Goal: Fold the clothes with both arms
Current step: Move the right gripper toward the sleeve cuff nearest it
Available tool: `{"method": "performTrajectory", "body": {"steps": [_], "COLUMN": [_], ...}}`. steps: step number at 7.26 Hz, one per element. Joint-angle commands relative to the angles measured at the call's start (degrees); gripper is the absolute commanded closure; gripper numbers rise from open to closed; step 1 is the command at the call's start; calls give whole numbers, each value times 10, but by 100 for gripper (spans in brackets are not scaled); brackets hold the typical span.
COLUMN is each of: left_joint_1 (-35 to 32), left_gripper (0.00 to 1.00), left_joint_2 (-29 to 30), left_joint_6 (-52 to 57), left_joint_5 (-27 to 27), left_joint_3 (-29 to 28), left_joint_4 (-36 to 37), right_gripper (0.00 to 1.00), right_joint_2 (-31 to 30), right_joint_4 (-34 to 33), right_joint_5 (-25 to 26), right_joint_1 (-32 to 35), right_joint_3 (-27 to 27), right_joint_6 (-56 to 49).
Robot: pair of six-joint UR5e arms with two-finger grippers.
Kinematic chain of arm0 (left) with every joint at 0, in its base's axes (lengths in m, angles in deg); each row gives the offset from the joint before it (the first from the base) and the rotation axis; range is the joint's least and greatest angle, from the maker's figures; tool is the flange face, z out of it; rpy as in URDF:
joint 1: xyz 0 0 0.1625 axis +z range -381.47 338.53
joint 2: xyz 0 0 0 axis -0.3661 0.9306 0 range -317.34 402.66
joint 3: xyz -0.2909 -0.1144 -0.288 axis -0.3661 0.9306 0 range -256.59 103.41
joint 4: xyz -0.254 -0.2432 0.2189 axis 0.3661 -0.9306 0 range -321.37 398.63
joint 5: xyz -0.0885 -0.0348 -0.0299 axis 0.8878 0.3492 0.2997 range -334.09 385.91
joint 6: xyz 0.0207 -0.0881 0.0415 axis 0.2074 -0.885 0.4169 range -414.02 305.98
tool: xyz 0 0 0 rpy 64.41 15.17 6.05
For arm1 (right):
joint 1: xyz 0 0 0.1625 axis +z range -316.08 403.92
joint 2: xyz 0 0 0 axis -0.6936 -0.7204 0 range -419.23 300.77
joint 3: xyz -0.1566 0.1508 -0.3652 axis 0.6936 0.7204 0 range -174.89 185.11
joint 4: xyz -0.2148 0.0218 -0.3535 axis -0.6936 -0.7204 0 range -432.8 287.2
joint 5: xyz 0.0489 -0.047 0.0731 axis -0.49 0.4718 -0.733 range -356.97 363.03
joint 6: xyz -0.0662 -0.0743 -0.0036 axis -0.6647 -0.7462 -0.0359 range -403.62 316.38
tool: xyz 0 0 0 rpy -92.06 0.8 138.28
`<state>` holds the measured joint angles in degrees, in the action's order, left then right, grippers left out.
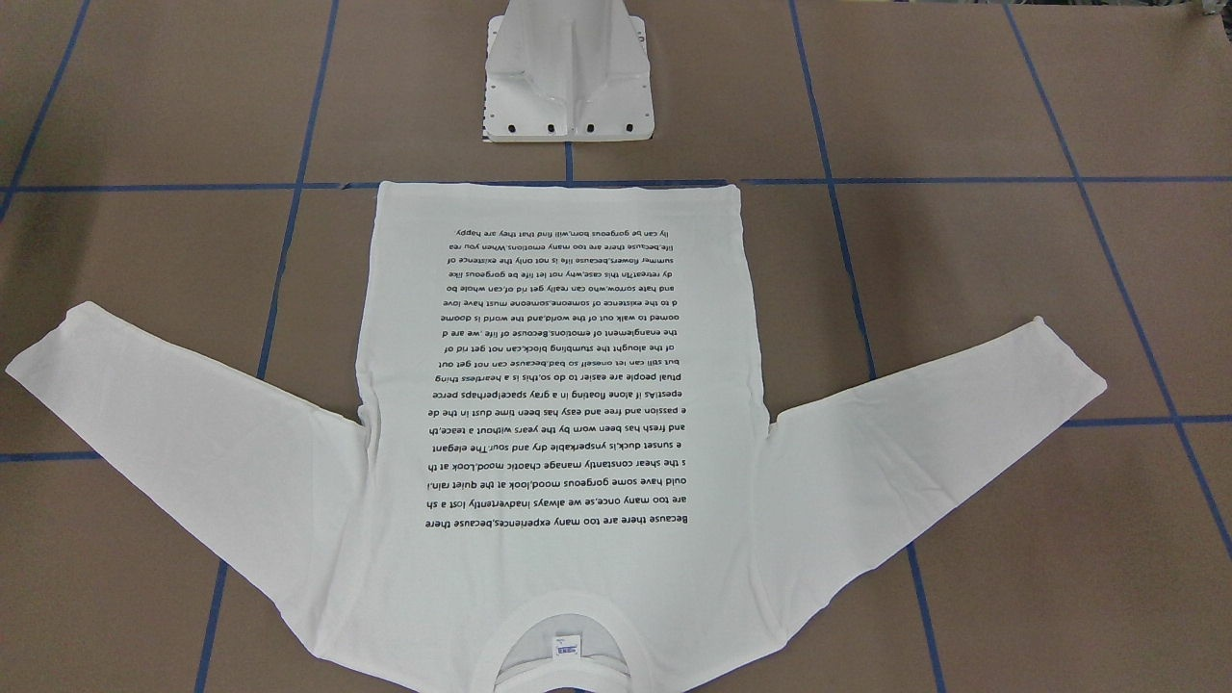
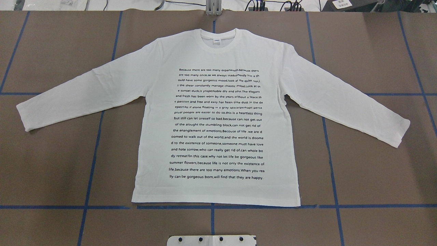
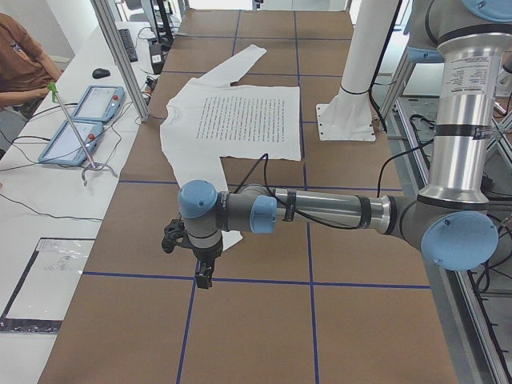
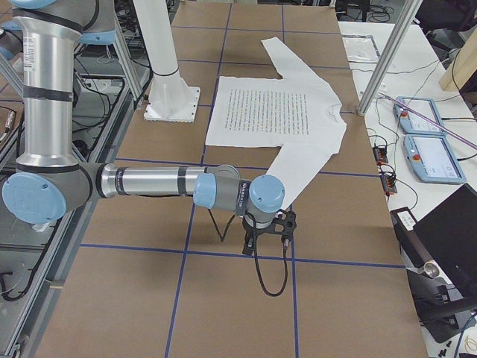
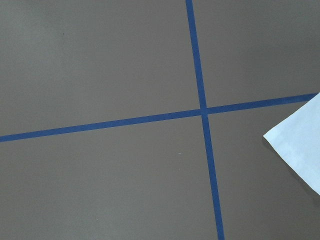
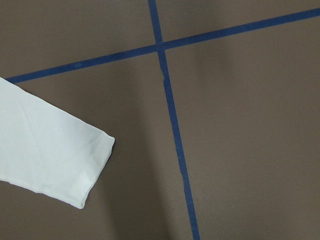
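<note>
the white long-sleeved t-shirt (image 2: 218, 116) lies flat, print side up, in the middle of the brown tabletop (image 2: 51, 164). many lines of small black text run down its chest. in the overhead view the ribbed round collar (image 2: 218, 49) with its small neck label (image 2: 216, 40) sits at the top centre. the hem runs along a blue tape line (image 2: 68, 207) near the bottom. both sleeves are spread wide and slant down toward the frame's left and right edges, unfolded, with only faint creases. the white pedestal base (image 1: 568, 82) stands just past the hem, at the top centre of the front-facing view.

the left claw (image 3: 204, 276) shows only in the left side view, lower left of centre, over the tabletop near the end of the near sleeve. i cannot tell whether it is apart or together. its wrist view catches a corner of the cuff (image 5: 300, 145) at the right edge.

the right claw (image 4: 250, 242) shows only in the right side view, low in the middle, near the end of the near sleeve, and i cannot tell its state either. its wrist view has the sleeve end (image 6: 50, 150) at the left edge.
</note>
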<state>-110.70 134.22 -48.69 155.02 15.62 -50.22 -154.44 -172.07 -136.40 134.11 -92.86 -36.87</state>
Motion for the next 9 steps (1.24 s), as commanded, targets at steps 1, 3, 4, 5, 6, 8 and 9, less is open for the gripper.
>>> {"method": "performTrajectory", "body": {"steps": [1,3,4,5,6,8,9], "left_joint_1": [0,2,2,3,5,17,18], "left_gripper": [0,0,0,0,0,0,0], "left_joint_2": [-6,-2,0,-1,5,21,20], "left_joint_6": [1,-1,-1,-1,-3,-5,-1], "left_joint_5": [0,0,0,1,1,2,20], "left_joint_3": [2,2,-2,-7,-9,-6,-26], "left_joint_4": [-2,-31,-60,-94,-120,-181,-185], "right_gripper": [0,0,0,0,0,0,0], "right_joint_2": [3,7,8,10,23,47,39], "right_joint_4": [1,2,2,2,2,32,84], "right_joint_5": [2,2,0,1,3,9,17], "right_joint_1": [2,2,2,2,1,0,-13], "right_joint_3": [-4,-4,-7,-6,0,21,34], "right_joint_6": [1,1,2,1,2,13,64]}}
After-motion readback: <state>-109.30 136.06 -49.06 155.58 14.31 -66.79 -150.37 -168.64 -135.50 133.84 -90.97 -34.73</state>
